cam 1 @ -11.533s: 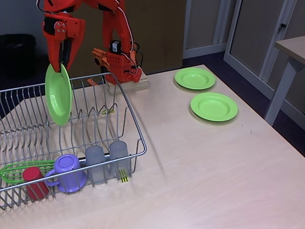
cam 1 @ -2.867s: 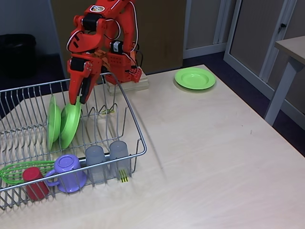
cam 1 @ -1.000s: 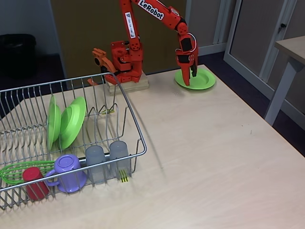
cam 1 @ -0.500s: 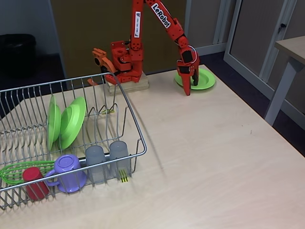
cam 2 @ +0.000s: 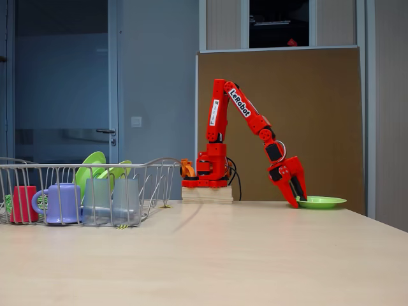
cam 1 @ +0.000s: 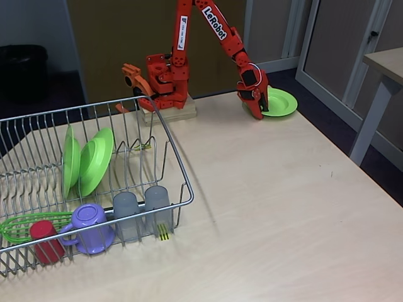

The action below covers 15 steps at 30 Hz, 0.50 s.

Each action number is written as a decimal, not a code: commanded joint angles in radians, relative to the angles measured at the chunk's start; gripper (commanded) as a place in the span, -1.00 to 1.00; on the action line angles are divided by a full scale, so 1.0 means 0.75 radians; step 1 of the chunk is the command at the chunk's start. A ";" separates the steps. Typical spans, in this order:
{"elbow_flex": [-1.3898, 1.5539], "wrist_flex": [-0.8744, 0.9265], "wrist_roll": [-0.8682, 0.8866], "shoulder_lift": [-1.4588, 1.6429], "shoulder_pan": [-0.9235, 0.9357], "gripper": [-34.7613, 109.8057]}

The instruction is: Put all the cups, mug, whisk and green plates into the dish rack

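Observation:
At the back right of the table a green plate point(cam 1: 281, 101) point(cam 2: 324, 202) has my red gripper point(cam 1: 257, 108) point(cam 2: 296, 194) shut on its left rim. The wire dish rack point(cam 1: 174, 158) point(cam 2: 159, 163) at the left holds two more green plates point(cam 1: 71, 160) point(cam 1: 96, 160) upright between prongs. Along the rack's front lie the green whisk point(cam 1: 17, 225), the red cup point(cam 1: 45, 240) point(cam 2: 22, 203), the purple mug point(cam 1: 89, 221) point(cam 2: 61, 203) and two grey-blue tumblers point(cam 1: 126, 214) point(cam 1: 157, 204).
The arm's base point(cam 1: 165, 94) stands on a wooden block at the back, just behind the rack's far corner. A brown board rises behind it. A second table's leg point(cam 1: 368, 119) stands off to the right.
The gripper has dropped to the plate's left rim and shifted right; the plate has slid right with it. Earlier, the second plate was set into the rack and let go.

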 commanded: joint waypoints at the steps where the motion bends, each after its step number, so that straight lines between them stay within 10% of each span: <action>1: 0.031 0.022 -0.045 0.022 0.018 -0.52; 15: -0.147 0.687 -0.448 0.401 0.186 -0.52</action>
